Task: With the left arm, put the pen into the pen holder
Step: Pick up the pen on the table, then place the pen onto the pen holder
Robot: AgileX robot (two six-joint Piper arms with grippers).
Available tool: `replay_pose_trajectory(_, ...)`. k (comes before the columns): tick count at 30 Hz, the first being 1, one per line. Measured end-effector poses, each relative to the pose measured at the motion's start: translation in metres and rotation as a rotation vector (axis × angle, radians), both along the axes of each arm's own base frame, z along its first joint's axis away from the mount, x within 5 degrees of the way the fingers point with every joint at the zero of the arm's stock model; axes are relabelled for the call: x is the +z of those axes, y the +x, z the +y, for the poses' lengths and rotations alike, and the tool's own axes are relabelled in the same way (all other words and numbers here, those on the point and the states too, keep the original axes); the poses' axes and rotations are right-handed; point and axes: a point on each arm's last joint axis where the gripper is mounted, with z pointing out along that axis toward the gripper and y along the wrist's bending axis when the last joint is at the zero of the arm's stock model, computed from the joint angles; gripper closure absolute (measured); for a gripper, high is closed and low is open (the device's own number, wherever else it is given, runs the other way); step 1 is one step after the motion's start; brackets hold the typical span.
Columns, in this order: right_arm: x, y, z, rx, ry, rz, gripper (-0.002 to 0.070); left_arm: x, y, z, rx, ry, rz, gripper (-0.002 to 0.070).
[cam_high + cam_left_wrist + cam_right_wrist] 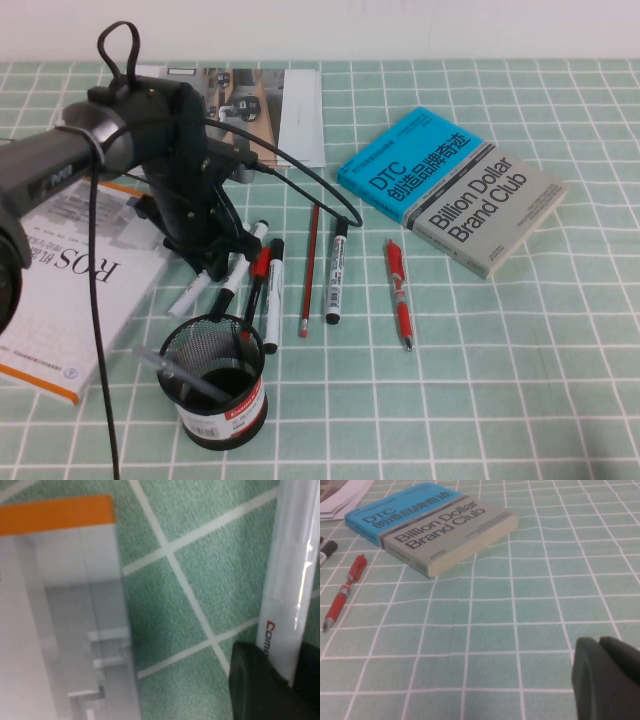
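The pen [188, 297], white barrel with a light cap, lies slanted on the green checked cloth just behind the pen holder [215, 392], a black mesh cup with a red-and-white label. My left gripper [215, 264] is down over the pen's upper end. In the left wrist view the black fingers [250, 680] close round the white barrel [292, 580], which bears red lettering. My right gripper [600, 642] shows only in the right wrist view, shut and empty, low over bare cloth.
A thin translucent grey pen [180, 375] stands in the holder. Black-capped markers [335, 270], a red pencil [309, 265] and a red pen [400, 292] lie right of the left gripper. A ROS book [60, 290] lies left, a blue-grey book [450, 190] back right.
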Motion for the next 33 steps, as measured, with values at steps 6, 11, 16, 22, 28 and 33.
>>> replay_pose_trajectory(6, 0.000, 0.000, 0.000, 0.000, 0.000, 0.000, 0.0696, 0.002, -0.002, -0.001, 0.004, 0.003, 0.010, 0.0567)
replay_pose_trajectory(11, 0.000, 0.000, 0.000, 0.000, 0.000, 0.000, 0.0696, 0.049, -0.008, 0.000, 0.005, -0.055, -0.111, 0.0567)
replay_pose_trajectory(16, 0.000, 0.000, 0.000, 0.000, 0.000, 0.000, 0.0696, 0.128, -0.038, 0.006, -0.010, -0.225, -0.339, 0.0567)
replay_pose_trajectory(22, 0.000, 0.000, 0.000, 0.000, 0.000, 0.000, 0.0696, 0.161, -0.095, 0.022, -0.020, -0.375, -0.501, 0.0567)
replay_pose_trajectory(28, 0.000, 0.000, 0.000, 0.000, 0.000, 0.000, 0.0696, 0.161, -0.159, 0.052, 0.003, -0.442, -0.718, 0.0567)
replay_pose_trajectory(33, 0.000, 0.000, 0.000, 0.000, 0.000, 0.000, 0.0696, 0.153, -0.201, 0.074, 0.057, -0.504, -0.897, 0.0567)
